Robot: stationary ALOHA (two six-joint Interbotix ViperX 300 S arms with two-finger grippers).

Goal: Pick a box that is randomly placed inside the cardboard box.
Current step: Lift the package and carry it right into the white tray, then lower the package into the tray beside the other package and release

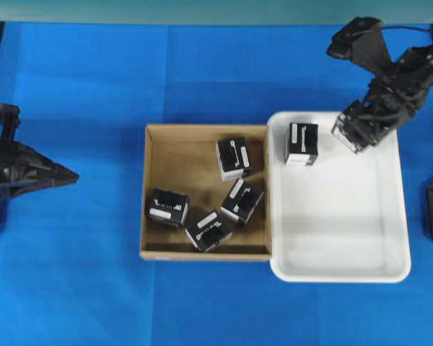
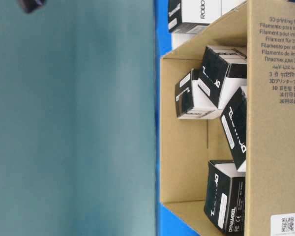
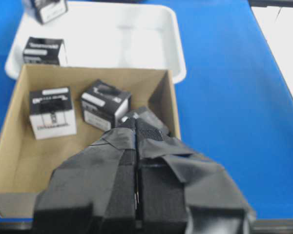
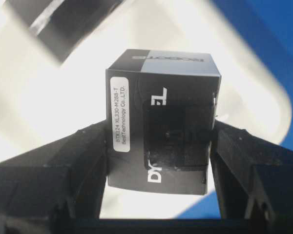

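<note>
The right gripper [image 4: 158,146] is clamped on a small black cuboid box with a white label strip [image 4: 162,126], one finger on each side face, and it hangs above the white rounded plastic tray [image 1: 346,238] near the tray's far right corner. The box's short width spans the grip. Another black box [image 1: 302,143] stands at the tray's far left corner, just beside the carried one, so I'd judge any set-down wants bare tray floor toward the near edge. The shallow brown cardboard carton [image 1: 151,194] touches the tray's left wall. The left gripper [image 3: 136,129] waits closed, well away.
</note>
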